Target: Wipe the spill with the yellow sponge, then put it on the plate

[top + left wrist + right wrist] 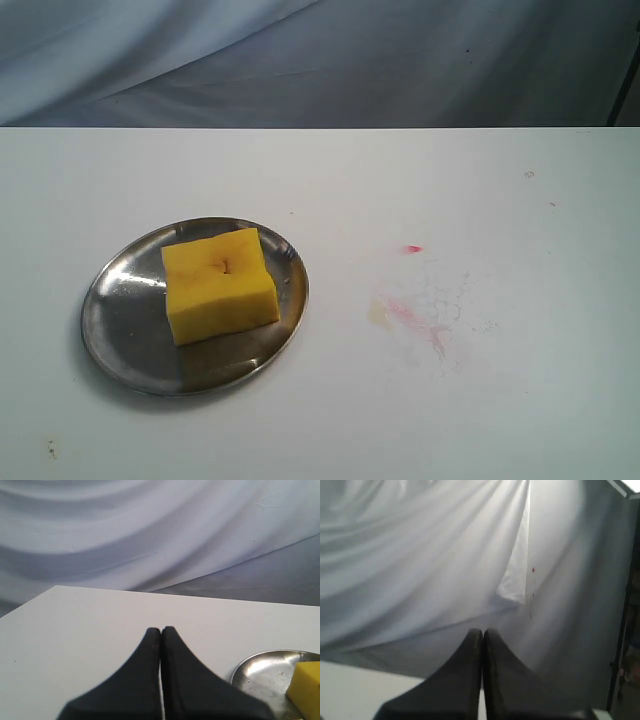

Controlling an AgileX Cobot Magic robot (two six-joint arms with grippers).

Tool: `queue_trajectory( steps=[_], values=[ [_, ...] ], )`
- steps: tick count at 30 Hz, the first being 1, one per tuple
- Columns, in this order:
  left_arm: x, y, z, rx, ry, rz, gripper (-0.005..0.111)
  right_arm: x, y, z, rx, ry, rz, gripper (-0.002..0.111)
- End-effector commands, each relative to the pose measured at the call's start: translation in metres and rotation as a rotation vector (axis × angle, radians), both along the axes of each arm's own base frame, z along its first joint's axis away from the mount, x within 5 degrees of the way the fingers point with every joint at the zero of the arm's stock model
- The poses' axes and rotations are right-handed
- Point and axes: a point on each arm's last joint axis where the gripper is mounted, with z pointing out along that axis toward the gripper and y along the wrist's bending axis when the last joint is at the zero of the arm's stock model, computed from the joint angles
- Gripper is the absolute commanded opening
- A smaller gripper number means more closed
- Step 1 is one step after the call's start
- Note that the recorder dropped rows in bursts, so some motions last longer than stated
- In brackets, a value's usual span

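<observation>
The yellow sponge (220,284) lies on the silver plate (120,320) at the table's left; the left wrist view catches its corner (306,687) and the plate's rim (250,662). Right of the plate, the spill (405,312) shows as a faint pinkish smear with a yellowish edge, and a small red spot (413,249) lies above it. Neither arm appears in the exterior view. My left gripper (161,629) is shut with nothing in it, above the table beside the plate. My right gripper (482,631) is shut and empty, facing the grey backdrop.
A grey cloth backdrop (320,60) hangs behind the white table (480,420). A few small specks mark the table at the far right (529,174) and near the front left (51,449). A dark stand (620,650) is at the right wrist view's edge.
</observation>
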Motion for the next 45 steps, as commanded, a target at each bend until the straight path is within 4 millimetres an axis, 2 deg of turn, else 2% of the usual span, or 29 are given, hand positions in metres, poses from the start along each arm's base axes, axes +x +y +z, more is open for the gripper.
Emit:
queue_trajectory(
  steps=[1, 6, 9, 45],
  values=[
    [0.000, 0.000, -0.001, -0.002, -0.003, -0.006, 0.000, 0.021, 0.002, -0.052, 0.004, 0.103, -0.007, 0.000],
    [0.000, 0.000, -0.001, -0.003, -0.004, -0.006, 0.000, 0.031, 0.003, -0.094, 0.033, 0.161, -0.007, 0.000],
    [0.000, 0.000, -0.001, -0.003, -0.004, -0.006, 0.000, 0.031, 0.003, -0.100, 0.013, 0.195, -0.008, 0.000],
    [0.000, 0.000, -0.001, -0.002, -0.003, -0.006, 0.000, 0.031, 0.003, -0.100, 0.006, 0.198, -0.010, 0.000]
  ],
)
